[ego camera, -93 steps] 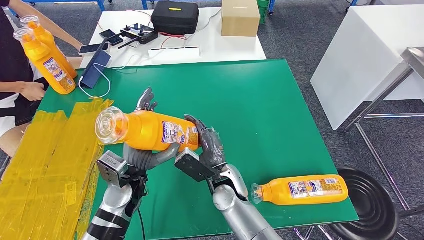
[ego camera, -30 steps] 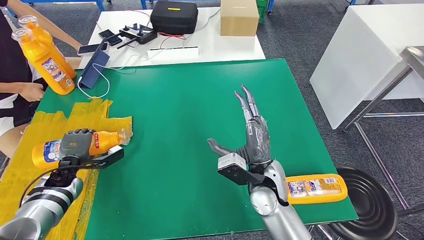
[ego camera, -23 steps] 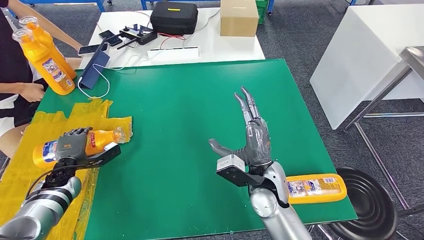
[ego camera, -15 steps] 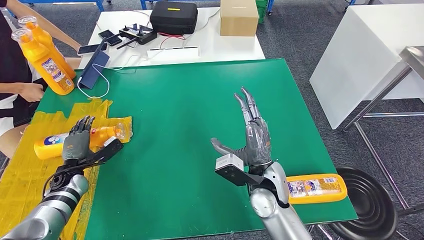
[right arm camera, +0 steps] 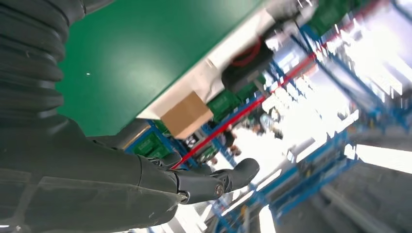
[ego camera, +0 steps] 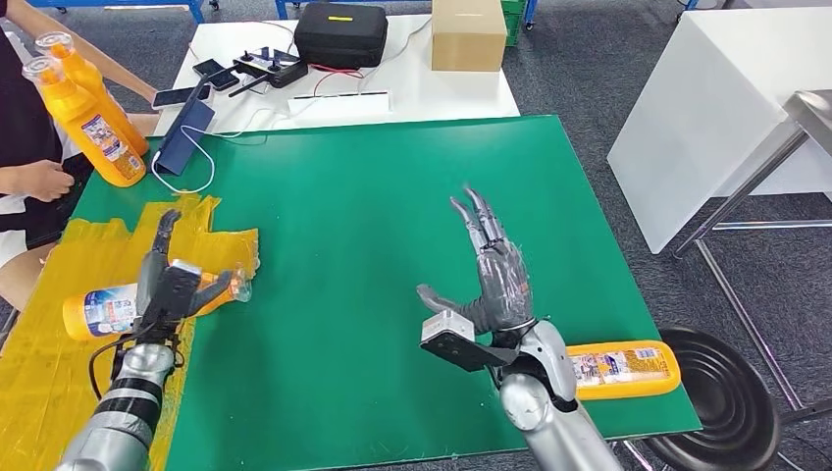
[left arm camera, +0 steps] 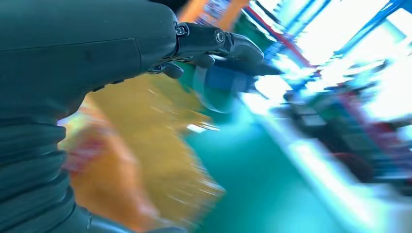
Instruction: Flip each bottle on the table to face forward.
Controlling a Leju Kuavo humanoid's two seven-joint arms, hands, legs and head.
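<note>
The left hand hovers over the yellow plastic sheet at the near left of the green table, its fingers spread and holding nothing. Directly beneath its fingers lies an orange bottle on its side, clear cap just past the fingertips toward the table's middle, labelled base sticking out on the other side of the hand; whether the fingers touch the bottle cannot be told. In the left wrist view the scene beyond the hand is badly blurred, with an orange smear (most likely that bottle) below the fingers.

The right hand is raised above the bare green surface, fingers straight and apart, thumb stuck out to the side, nothing in its grasp. A second orange bottle lies on its side behind the wrist, well back from those fingertips, near the table's near right edge, label facing up. In the right wrist view the hand shows one dark finger extended against the bright background, with the cardboard box beyond it.

Far beyond the left fingertips, at the table's far left corner, a person sits beside two more orange bottles, both upright (caps on). A white table behind carries a black case.
</note>
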